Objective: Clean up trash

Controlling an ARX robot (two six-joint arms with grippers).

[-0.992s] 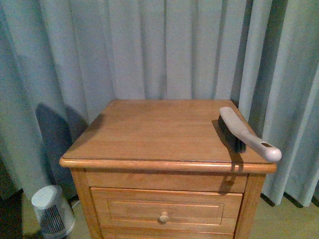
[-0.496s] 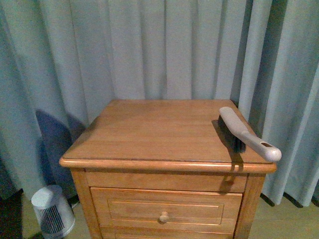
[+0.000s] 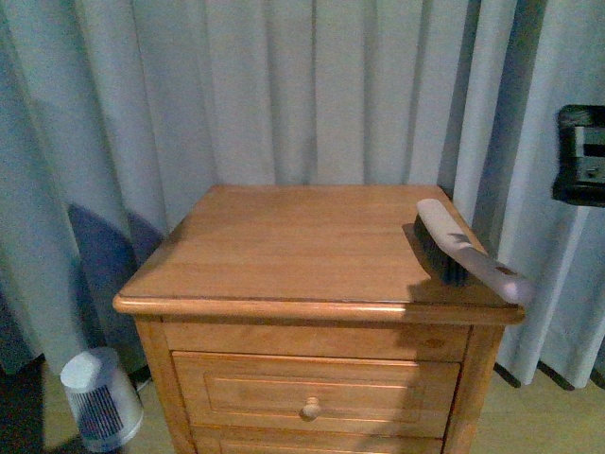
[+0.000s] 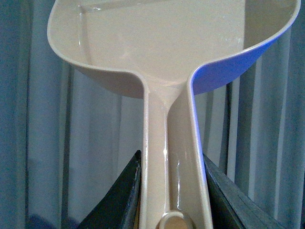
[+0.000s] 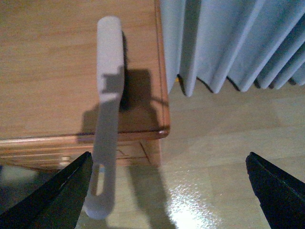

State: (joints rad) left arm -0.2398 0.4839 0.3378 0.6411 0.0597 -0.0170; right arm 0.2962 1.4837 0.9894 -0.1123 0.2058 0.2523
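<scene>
The left gripper (image 4: 174,198) was clamped on the handle of a dustpan (image 4: 167,43), held up before the curtain (image 4: 95,143). The right gripper (image 5: 167,191) was spread wide, empty, above a brush (image 5: 108,86) whose handle overhung the nightstand (image 5: 43,71) edge, with bare floor (image 5: 214,143) alongside. The trash could not be seen.

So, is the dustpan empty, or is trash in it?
Empty, as far as shows: in the left wrist view the dustpan has a bare bowl, no wad; its far end is cut off.
</scene>
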